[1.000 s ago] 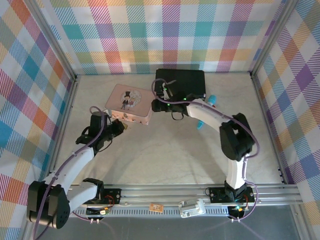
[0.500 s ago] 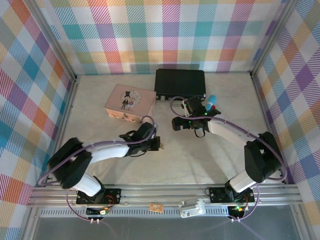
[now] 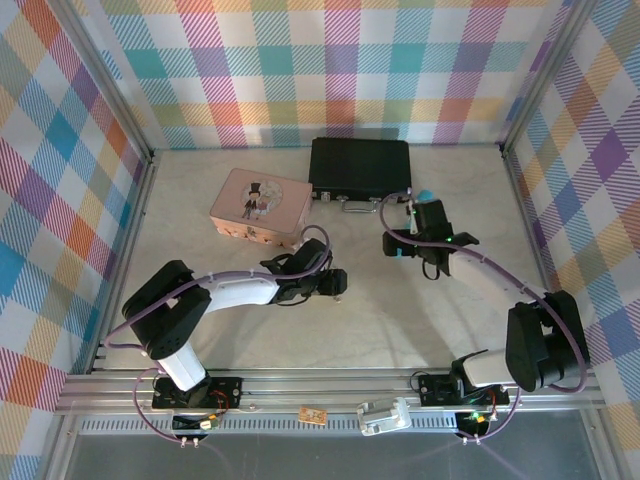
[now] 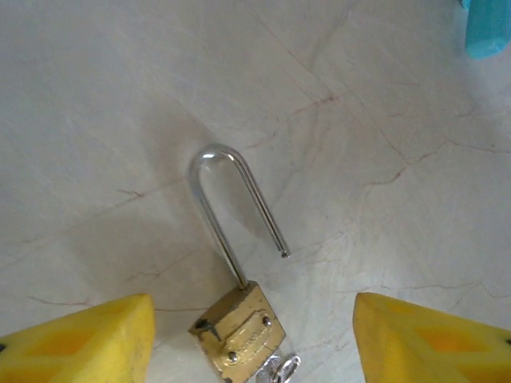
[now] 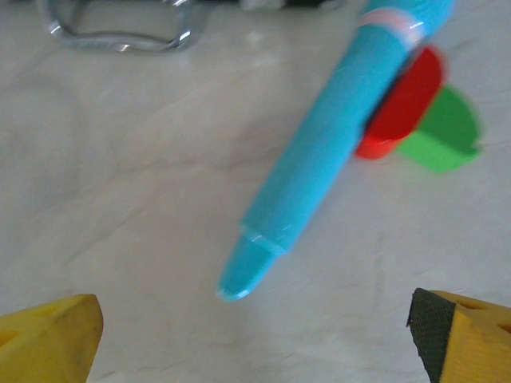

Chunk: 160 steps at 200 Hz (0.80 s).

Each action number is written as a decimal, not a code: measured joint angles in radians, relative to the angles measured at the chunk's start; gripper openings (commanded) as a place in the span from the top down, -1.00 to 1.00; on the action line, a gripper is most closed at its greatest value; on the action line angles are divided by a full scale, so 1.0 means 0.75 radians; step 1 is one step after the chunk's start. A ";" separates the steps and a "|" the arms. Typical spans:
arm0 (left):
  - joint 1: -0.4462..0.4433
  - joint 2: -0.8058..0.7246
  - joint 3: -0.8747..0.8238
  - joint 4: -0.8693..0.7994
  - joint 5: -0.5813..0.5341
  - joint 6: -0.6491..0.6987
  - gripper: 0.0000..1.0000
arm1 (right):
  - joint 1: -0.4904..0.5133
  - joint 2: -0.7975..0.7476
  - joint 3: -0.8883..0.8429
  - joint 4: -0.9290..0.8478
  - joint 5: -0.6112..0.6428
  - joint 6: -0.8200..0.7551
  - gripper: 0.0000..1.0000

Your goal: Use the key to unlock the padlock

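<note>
The padlock (image 4: 239, 331) lies flat on the marbled table; it has a brass body and a long silver shackle (image 4: 227, 199). The shackle's free end is out of the body. The key (image 4: 278, 371), small and silver, sticks out at the body's lower end by the frame's bottom edge. My left gripper (image 4: 254, 359) is open, and its yellow fingertips (image 4: 80, 343) stand wide on either side of the padlock without touching it. In the top view this gripper (image 3: 335, 283) is at mid-table. My right gripper (image 5: 255, 335) hangs open above a blue marker (image 5: 335, 136).
A pink tin (image 3: 258, 207) sits at the back left and a black case (image 3: 360, 166) at the back middle, with its metal handle (image 5: 120, 36) near the marker. Red and green pieces (image 5: 415, 104) lie beside the marker. Plaid walls enclose the table.
My left arm swung from beside the pink tin to mid-table and its jaws opened, releasing the padlock. My right arm drew back from the black case to above the marker.
</note>
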<state>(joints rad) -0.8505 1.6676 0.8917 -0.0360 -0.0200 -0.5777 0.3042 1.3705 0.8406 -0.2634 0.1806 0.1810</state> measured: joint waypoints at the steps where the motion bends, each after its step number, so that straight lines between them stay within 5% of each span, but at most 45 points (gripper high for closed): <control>1: 0.000 -0.002 0.002 -0.003 -0.003 0.003 -0.41 | -0.004 0.000 -0.001 0.004 0.002 -0.002 -0.98; 67: 0.061 -0.370 0.033 -0.369 -0.444 0.073 -0.86 | -0.251 0.098 -0.186 0.458 0.113 -0.151 -0.98; 101: 0.251 -0.511 0.045 -0.518 -0.780 0.114 -0.99 | -0.308 0.139 -0.365 0.780 0.047 -0.201 -0.98; 160: 0.653 -0.581 -0.064 -0.541 -1.107 0.132 -0.99 | -0.331 0.178 -0.540 1.239 -0.105 -0.229 -0.98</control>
<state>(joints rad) -0.3611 1.2320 0.8436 -0.4419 -0.8505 -0.4786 0.0559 1.5036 0.4355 0.6659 0.1017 0.0093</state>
